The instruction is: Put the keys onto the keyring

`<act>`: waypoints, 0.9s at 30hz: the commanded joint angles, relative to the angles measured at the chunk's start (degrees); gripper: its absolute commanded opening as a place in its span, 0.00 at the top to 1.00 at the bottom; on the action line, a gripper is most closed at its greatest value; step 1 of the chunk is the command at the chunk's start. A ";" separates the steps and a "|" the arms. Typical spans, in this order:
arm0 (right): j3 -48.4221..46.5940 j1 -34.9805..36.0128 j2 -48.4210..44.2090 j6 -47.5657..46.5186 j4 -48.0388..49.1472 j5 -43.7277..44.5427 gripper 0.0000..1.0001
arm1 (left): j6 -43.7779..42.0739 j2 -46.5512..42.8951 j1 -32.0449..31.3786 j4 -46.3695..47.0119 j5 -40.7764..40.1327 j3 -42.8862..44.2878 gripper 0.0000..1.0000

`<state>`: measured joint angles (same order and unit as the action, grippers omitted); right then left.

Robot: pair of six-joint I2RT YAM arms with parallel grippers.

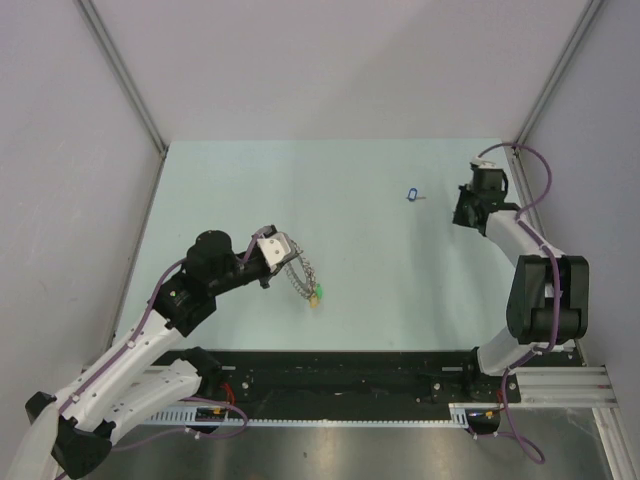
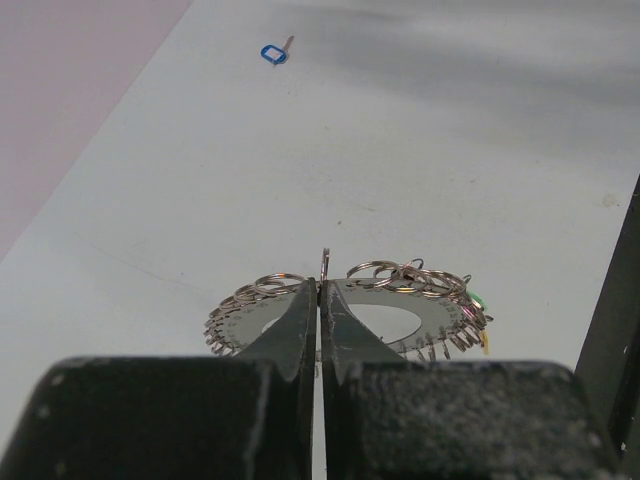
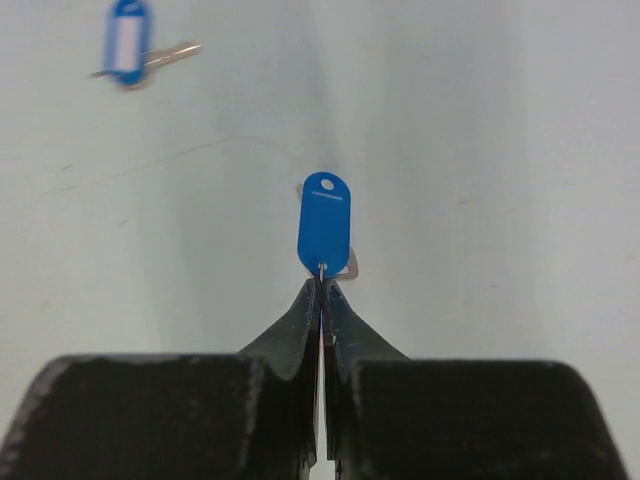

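**Keyring and two blue-tagged keys.** The keyring (image 2: 400, 312) spreads out just past the tips of my left gripper (image 2: 320, 288). It is a broad silver ring fringed with small split rings and keys. Only one green, one yellow and one pink tag show, at its right edge, and my own fingers (image 2: 290, 335) hide its near arc. It hangs well above the table. In the top view the keyring (image 1: 300, 272) is only a thin curve ending in a yellow-green cluster, and single keys cannot be made out.

The held key (image 3: 324, 232) shows its blue tag. The blade is almost wholly hidden behind the tag, with one silver corner showing at lower right. The loose key (image 3: 130, 45) lies blurred near the top edge of the right wrist view, well apart from the keyring.

**Setting.** The table (image 1: 380, 290) is pale green and matte. Grey wall panels (image 1: 330, 60) stand on three sides, and a black rail (image 1: 350, 372) runs along the near edge.

**Grippers.** My left jaws are pressed together, pinching a thin silver rim of the keyring between the tips. My right gripper (image 3: 321, 288) is clenched on the small wire loop at the foot of the held key's tag.
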<state>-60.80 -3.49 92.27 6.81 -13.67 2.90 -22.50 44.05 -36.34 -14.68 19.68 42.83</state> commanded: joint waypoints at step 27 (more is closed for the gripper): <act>-7.94 44.26 2.56 -3.47 -33.34 2.10 1.00 | -0.35 -0.46 0.48 3.25 -0.43 0.85 1.00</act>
<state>-66.63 38.35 92.95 4.99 -41.34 1.52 -22.50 44.14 -36.18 -14.68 19.64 42.83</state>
